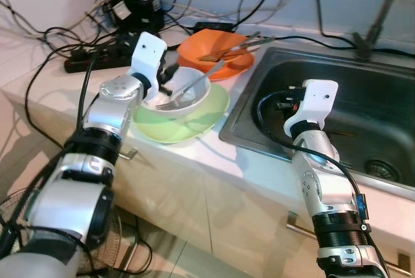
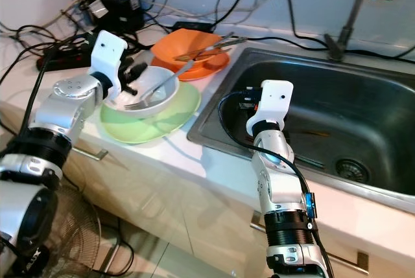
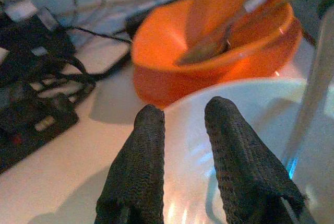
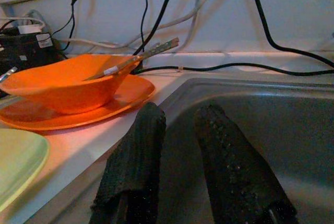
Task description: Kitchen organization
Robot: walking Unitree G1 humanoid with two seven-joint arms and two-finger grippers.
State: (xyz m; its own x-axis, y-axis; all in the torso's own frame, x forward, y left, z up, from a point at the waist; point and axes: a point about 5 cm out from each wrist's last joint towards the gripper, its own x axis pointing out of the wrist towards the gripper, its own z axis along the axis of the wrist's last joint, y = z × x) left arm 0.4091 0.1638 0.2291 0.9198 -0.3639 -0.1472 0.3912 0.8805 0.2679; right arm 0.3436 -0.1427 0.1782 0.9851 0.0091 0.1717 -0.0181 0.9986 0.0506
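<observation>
White bowl (image 2: 152, 93) with fork (image 2: 155, 91) sits on green plate (image 2: 162, 119); left gripper (image 2: 133, 74) at its rim; right arm (image 2: 272, 135) over sink (image 2: 337, 116).

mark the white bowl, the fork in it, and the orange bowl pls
white bowl (image 2: 162, 100): right eye view, on its near right rim.
fork (image 2: 137, 104): right eye view, on the tines inside the white bowl.
orange bowl (image 4: 57, 85): right wrist view, on its outer side wall.

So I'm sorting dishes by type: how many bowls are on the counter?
2: a white bowl on the green plate, at the left gripper; an orange bowl on the orange plate behind it.
</observation>
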